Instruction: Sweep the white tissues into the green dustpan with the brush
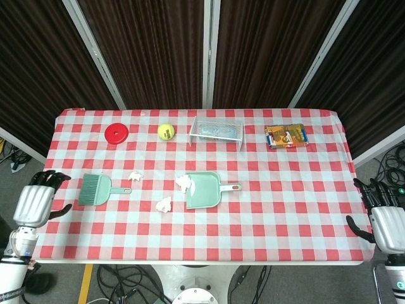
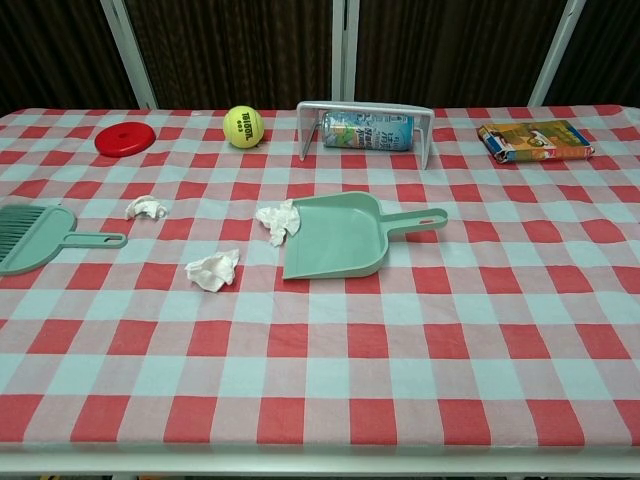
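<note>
A green dustpan [image 1: 204,190] is lying near the middle of the bench [image 1: 297,209], its handle pointing right and its open mouth facing near-left. Three white tissues are sitting around it: one tissue [image 1: 183,183] touching the pan's left edge, a second tissue [image 1: 164,204] lying nearer and to the left, and a small tissue [image 1: 135,175] resting further left, just beside the tip of the brush handle. The green brush [image 1: 96,189] is lying flat at the bench's left side, bristles pointing left, untouched.

Along the far edge a red disc [image 1: 116,133], a yellow tennis ball [image 1: 166,131], a white wire rack [image 1: 217,131] sheltering a can [image 2: 367,130] on its side, and a colourful packet [image 1: 286,135] are standing in a row, well apart from the tissues and pan.

The left robot hand [image 1: 35,202] is hovering off the bench's left edge, near the brush, fingers apart and grasping nothing. The right robot hand [image 1: 384,221] is hanging off the near-right corner, likewise released with fingers spread.

A red-and-white checked cloth is covering the bench. Dark curtains with pale frames are filling the background, and cables are trailing on the grey floor.
</note>
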Motion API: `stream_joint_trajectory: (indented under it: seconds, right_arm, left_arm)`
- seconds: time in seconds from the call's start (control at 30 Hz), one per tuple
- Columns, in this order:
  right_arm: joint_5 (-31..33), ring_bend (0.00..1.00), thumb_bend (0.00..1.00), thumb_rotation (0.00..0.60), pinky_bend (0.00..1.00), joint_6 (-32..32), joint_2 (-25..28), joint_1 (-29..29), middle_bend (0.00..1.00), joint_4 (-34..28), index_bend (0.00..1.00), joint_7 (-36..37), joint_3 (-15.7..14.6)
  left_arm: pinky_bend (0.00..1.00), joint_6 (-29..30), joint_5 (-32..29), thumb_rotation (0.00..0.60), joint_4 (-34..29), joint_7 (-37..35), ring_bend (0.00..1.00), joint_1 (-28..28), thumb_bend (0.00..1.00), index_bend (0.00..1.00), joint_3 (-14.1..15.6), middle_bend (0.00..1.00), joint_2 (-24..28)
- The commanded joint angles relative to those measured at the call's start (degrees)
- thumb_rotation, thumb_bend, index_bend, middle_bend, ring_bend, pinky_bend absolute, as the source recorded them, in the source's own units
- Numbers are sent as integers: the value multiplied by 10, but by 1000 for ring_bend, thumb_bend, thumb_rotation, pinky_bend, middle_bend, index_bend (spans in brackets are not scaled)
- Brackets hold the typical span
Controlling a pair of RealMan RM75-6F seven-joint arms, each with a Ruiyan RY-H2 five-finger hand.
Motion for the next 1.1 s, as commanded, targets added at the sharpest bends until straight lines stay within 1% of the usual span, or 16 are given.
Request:
stream_joint_trajectory:
  seconds: [0.03,0.13,0.17,0.2,0.27,0.33,0.43,0.63,0.9,1.1]
  right_arm:
    - [-1,0,239,600,0,2,3,-1,169,-1,13,0,0]
    - [0,0,239,600,0,4,6,-2,169,-1,12,0,0]
    - [1,0,239,600,0,4,6,-3,169,-1,12,0,0]
    - [2,0,239,600,0,5,7,-3,169,-1,12,1,-1]
    - [4,0,240,600,0,4,8,-4,169,-1,12,2,-1]
    - [5,0,240,600,0,3,9,-4,169,0,12,3,-2]
    - [6,0,240,600,0,3,10,-5,169,0,12,3,-2]
    - [9,0,240,600,0,2,11,-6,169,2,12,5,-3]
    - [11,0,240,600,0,0,11,-7,169,3,12,7,-4]
    - [13,0,239,600,0,4,10,-11,169,4,12,9,-5]
  left_arm:
    - [362,-77,-37,600,-6,74,223,-59,161,321,-23,256,-10]
    - [552,-119,-66,600,-3,141,293,-94,161,343,-31,267,-27]
    - [641,-127,-74,600,0,159,349,-104,161,357,-33,291,-34]
    - [704,-136,-85,600,5,181,403,-116,161,371,-36,325,-47]
    - [771,-154,-108,600,11,205,482,-132,163,390,-40,391,-64]
    - [813,-179,-141,600,17,235,521,-151,164,394,-42,419,-80]
    - [833,-202,-183,600,27,283,537,-172,164,394,-36,425,-102]
    - [842,-210,-250,600,49,351,540,-196,164,395,-20,423,-146]
    - [842,-212,-311,600,77,409,543,-224,191,394,-2,399,-182]
    - [842,-221,-343,600,95,425,543,-244,212,394,4,399,-196]
